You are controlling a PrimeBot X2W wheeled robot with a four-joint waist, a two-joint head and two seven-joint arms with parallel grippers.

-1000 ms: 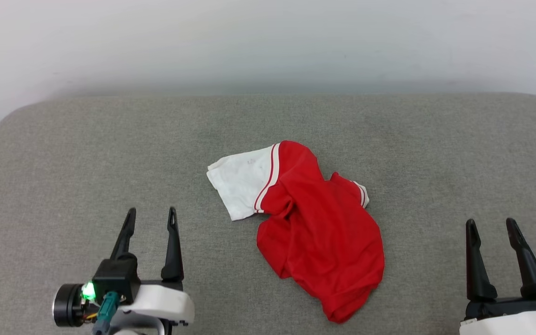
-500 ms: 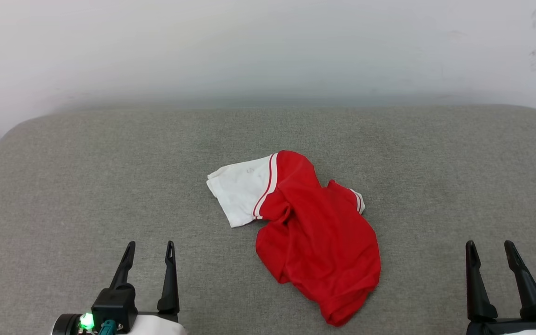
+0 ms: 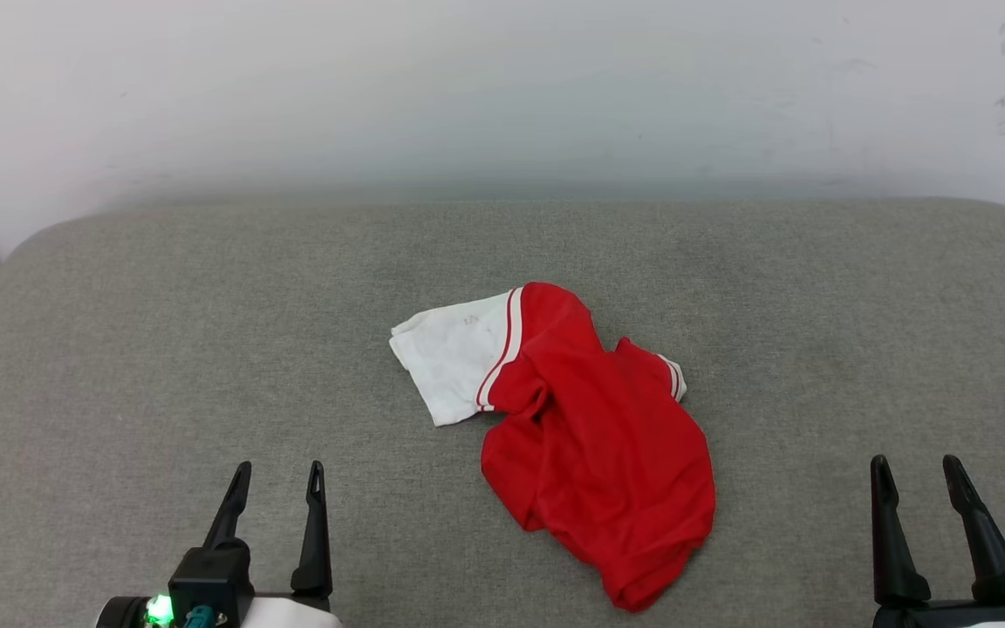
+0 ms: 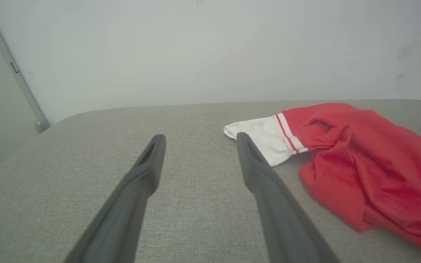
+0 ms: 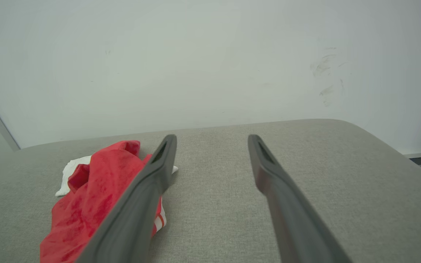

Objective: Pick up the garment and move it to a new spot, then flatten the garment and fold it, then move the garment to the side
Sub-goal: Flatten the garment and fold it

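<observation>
Lying crumpled at the centre of the grey cushion (image 3: 162,349), the garment (image 3: 594,436) is untouched; the pick-up step seems not yet begun. At 7 o'clock the left gripper (image 3: 279,471) and at 5 o'clock the right gripper (image 3: 914,467) have fingers apart, empty. Next, one must probably reach in and pinch the cloth.

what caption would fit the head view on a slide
Crumpled red-and-white garment on a grey padded surface, left hand and right hand open near the camera.

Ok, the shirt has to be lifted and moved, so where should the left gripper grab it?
Probably the garment's white sleeve, coming from the robot's left: it sticks out flat toward the open left gripper, clear of the bunched red body.
</observation>
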